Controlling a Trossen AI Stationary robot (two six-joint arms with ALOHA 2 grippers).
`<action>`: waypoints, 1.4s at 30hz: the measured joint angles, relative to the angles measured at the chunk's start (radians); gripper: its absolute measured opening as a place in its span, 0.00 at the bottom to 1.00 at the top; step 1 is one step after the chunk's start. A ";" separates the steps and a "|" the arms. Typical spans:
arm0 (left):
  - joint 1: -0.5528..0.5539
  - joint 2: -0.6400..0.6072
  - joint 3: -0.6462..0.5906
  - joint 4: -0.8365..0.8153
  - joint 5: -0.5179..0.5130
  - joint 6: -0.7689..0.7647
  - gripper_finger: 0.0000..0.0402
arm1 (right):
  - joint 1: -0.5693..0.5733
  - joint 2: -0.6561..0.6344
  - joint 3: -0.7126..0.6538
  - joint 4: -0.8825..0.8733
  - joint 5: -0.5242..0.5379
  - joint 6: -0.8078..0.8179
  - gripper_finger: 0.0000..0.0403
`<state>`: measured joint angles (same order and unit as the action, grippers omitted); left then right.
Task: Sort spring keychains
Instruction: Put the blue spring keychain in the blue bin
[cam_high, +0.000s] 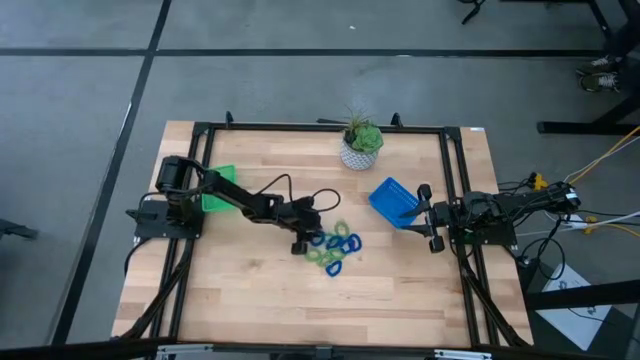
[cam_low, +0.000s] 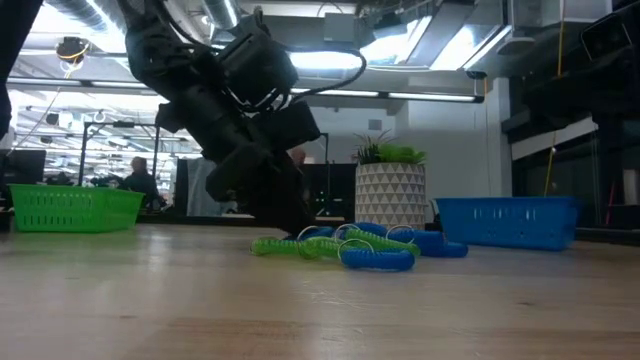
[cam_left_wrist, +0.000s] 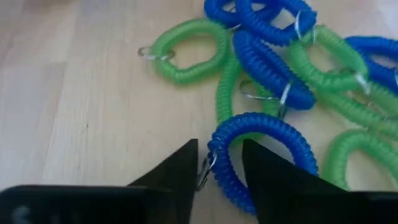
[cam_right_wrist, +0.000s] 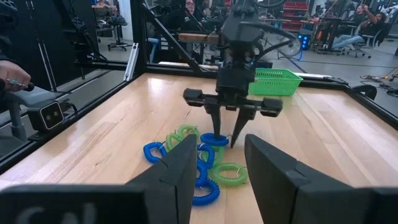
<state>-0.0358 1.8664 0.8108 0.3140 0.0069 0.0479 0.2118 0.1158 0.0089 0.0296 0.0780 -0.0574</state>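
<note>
Closest to your left wrist camera, a blue spring keychain (cam_left_wrist: 261, 146) has its near rim sitting between the two dark fingers (cam_left_wrist: 177, 174) of the left gripper (cam_left_wrist: 217, 165), its small metal ring (cam_left_wrist: 205, 169) showing in the gap. Your jaws stand partly apart around that coil and look to be closing; from these views you cannot yet call it a firm clamp. Expect it to handle as light, soft and springy plastic: it should squash and stretch rather than break, and the ribbed coil may roll or slip out of a shallow pinch. Take it across the coil's thickness, well down between the fingers, not by the ring. Other spring keychains (cam_high: 335, 250), blue and light green, lie overlapped in one heap just past the grasped one, at about the table's centre in the high view, so a neighbour could drag along as you lift. Your green tray (cam_high: 216, 190) sits at nine o'clock behind the left arm, and the blue tray (cam_high: 393, 200) at two o'clock. Just beside that blue tray your right gripper (cam_right_wrist: 214, 165) waits with jaws apart and empty.
</note>
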 joint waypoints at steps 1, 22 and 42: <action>-0.002 0.000 0.000 0.005 -0.009 0.000 0.24 | 0.000 0.000 0.000 0.000 0.000 0.000 0.34; -0.085 -0.243 0.000 -0.006 -0.236 0.106 0.06 | 0.000 0.000 0.000 0.000 0.000 0.000 0.34; -0.327 -0.256 0.000 0.127 -0.520 0.149 0.05 | 0.000 0.000 0.000 0.013 0.000 0.010 0.34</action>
<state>-0.3632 1.6108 0.8112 0.4414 -0.5130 0.1967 0.2119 0.1158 0.0087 0.0422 0.0780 -0.0476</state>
